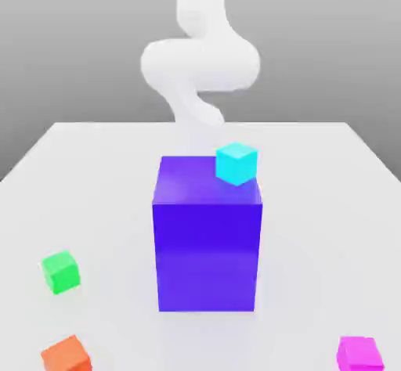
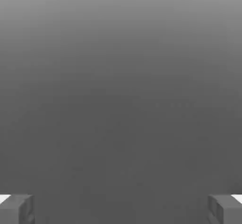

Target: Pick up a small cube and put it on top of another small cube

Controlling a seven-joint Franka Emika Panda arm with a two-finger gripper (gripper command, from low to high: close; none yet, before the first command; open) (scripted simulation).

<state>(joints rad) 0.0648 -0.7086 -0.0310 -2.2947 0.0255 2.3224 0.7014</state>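
Observation:
The small magenta-pink cube (image 1: 359,354) rests on the table at the front of the exterior view's right, partly cut off by the picture's edge. A small cyan cube (image 1: 236,163) sits on the top right corner of the big blue-purple block (image 1: 207,244). My white arm (image 1: 200,64) curls up behind the block, far from the magenta cube. In the hand view my gripper (image 2: 121,211) is open, its two grey fingertips (image 2: 16,209) wide apart, with nothing between them and plain grey background beyond.
A green cube (image 1: 60,272) lies on the exterior view's left, and an orange cube (image 1: 67,355) is in front of it at the table's near edge. The tall blue-purple block stands mid-table on the white tabletop (image 1: 313,205).

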